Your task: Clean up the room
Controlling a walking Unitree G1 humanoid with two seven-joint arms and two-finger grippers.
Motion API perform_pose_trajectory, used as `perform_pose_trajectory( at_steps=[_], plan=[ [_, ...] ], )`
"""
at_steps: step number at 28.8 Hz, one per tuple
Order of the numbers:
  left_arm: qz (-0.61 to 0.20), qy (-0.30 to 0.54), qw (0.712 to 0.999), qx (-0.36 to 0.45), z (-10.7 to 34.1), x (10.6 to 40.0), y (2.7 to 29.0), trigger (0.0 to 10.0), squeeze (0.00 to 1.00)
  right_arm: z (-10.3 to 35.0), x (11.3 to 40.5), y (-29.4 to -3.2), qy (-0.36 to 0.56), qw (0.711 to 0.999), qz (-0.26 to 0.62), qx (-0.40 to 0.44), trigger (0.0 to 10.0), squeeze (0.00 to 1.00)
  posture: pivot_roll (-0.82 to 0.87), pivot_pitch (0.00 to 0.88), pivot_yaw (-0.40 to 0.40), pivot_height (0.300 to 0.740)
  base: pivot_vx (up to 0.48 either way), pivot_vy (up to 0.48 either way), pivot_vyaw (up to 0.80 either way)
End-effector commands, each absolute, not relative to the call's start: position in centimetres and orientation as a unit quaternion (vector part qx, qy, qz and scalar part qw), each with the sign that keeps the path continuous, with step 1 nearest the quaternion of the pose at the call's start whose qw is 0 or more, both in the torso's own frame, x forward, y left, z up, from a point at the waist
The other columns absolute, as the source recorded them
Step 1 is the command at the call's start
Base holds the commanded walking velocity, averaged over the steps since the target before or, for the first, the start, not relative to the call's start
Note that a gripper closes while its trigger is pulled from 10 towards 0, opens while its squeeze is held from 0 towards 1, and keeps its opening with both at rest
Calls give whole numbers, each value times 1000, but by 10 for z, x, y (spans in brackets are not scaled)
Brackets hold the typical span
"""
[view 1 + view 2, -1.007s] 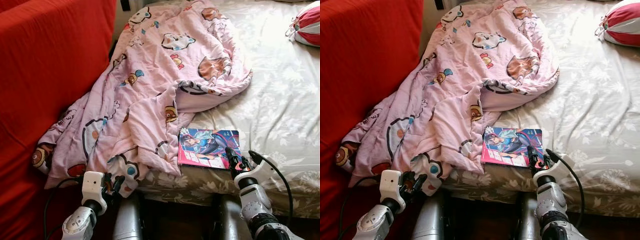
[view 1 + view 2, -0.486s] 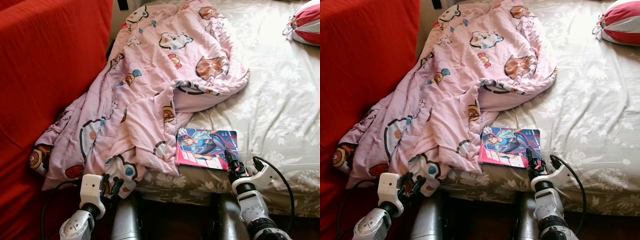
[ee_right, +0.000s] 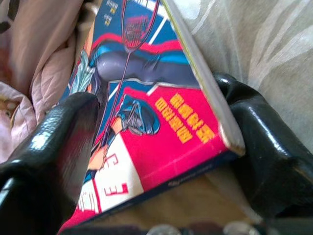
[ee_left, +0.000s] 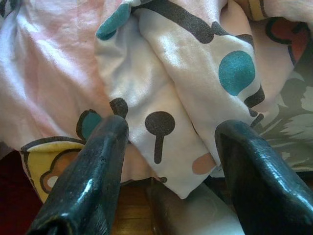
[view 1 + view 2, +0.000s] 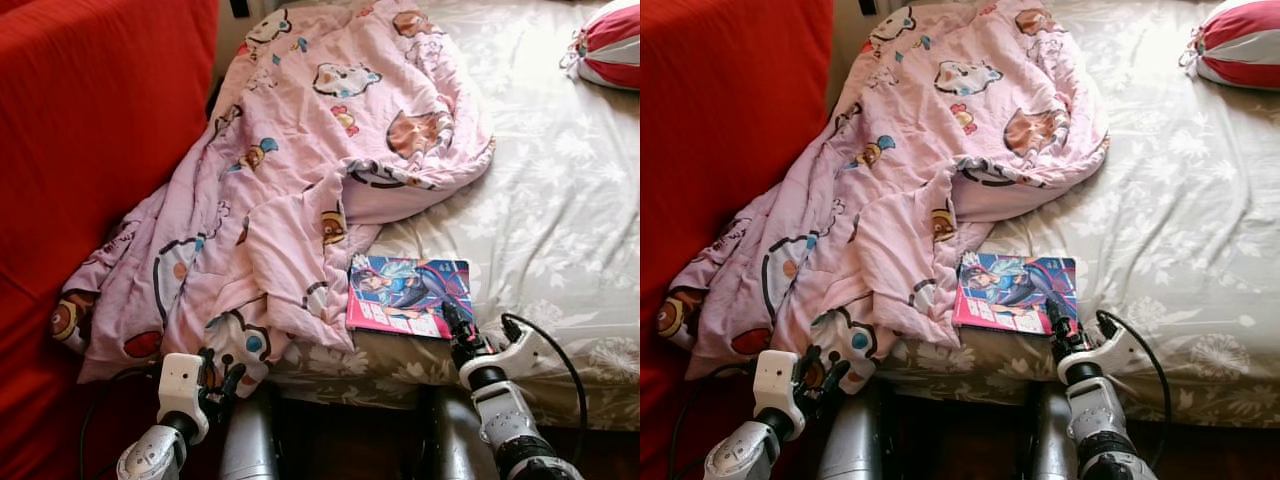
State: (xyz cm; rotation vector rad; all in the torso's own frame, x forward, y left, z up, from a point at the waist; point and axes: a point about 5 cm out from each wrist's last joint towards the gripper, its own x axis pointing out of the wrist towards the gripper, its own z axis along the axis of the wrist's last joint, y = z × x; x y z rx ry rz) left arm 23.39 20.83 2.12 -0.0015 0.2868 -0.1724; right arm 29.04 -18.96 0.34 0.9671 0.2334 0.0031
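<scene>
book flat on bed, long axis across | cover text unreadable | right gripper jaws spread astride its corner | left gripper jaws spread at blanket

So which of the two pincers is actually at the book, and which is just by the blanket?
The right pincer: its open fingers straddle the near corner of the book on the bed. The left pincer hangs open at the pink blanket's dangling edge.

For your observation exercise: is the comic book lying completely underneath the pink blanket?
No. The comic book lies uncovered on the bedsheet, beside the pink blanket's edge.
</scene>
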Motion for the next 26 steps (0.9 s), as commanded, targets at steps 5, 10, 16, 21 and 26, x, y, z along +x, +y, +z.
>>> perform_pose_trajectory(
  at_steps=[5, 10, 16, 21, 26],
  plan=[
    [-98, 148, 984, 24, 21, 232, 208, 10000, 0, -29, 262, -146, 223, 835, 26, 502, 8353, 0, 348, 197, 122, 539, 0, 0, 0],
    [-99, 149, 984, 22, 20, 232, 206, 10000, 0, -27, 263, -147, 219, 836, 37, 501, 0, 0, 345, 194, 119, 539, 0, 0, 0],
    [-102, 149, 983, 25, 19, 233, 205, 10000, 0, -27, 264, -149, 216, 838, 35, 501, 0, 0, 342, 188, 118, 539, 0, 0, 0],
    [-103, 149, 983, 26, 19, 234, 205, 10000, 0, -27, 264, -151, 215, 838, 34, 501, 0, 0, 339, 184, 119, 539, 0, 0, 0],
    [-102, 148, 983, 24, 20, 236, 205, 10000, 0, -26, 265, -152, 213, 838, 33, 501, 0, 0, 337, 179, 118, 539, 0, 0, 0]
  ],
)
